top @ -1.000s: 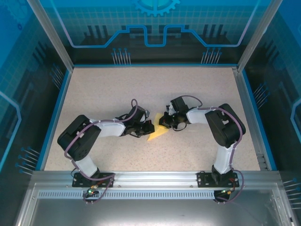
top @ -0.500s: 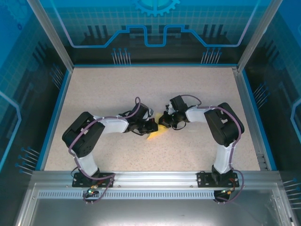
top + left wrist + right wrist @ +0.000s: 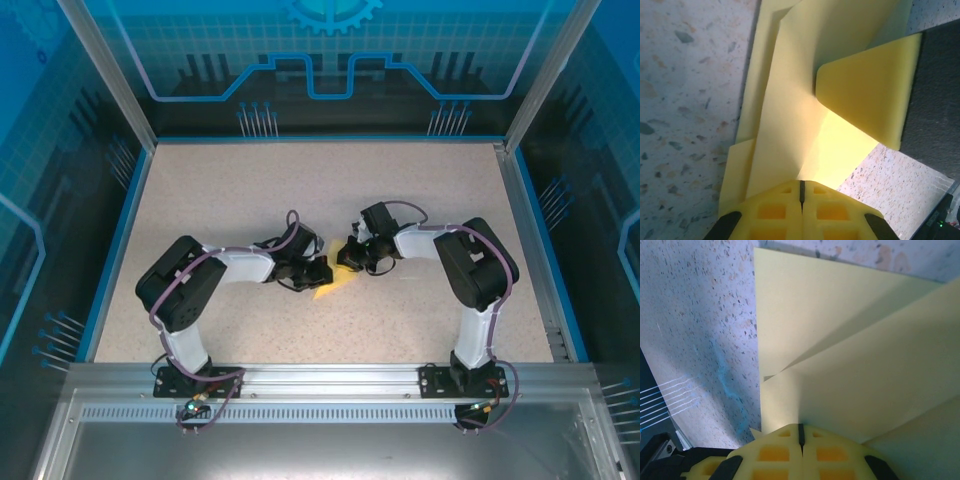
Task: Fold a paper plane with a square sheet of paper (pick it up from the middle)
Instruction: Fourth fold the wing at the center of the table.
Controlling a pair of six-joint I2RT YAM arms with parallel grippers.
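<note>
**Left gripper (image 3: 320,272) and right gripper (image 3: 349,257), black arms with yellow pads, closed on one sheet from opposite sides**

Each gripper's pads are pressed together. In the left wrist view the seam between them (image 3: 800,192) meets a crease of the partly folded sheet of thin pale-yellow paper (image 3: 790,100). The right wrist view shows the same at its own seam (image 3: 800,432), so both appear to be nipping paper rather than air.

From above, the sheet (image 3: 333,285) lies flat on the speckled beige tabletop (image 3: 300,190) between the two tools. Its long axis slants from near-left to far-right. The right gripper sits at the far-right end and the left gripper on the left flank. The near-left tip lies free — closer to the left arm, which I judge better placed for any crease toward that point.

The overhead camera gives the layout but shows the sheet only as a yellow sliver. The left wrist view adds stacked flaps and one right-hand finger (image 3: 865,95) lying on the paper. The right wrist view shows a diagonal fold edge across the sheet (image 3: 840,340) — and a square corner flat on the table.
</note>
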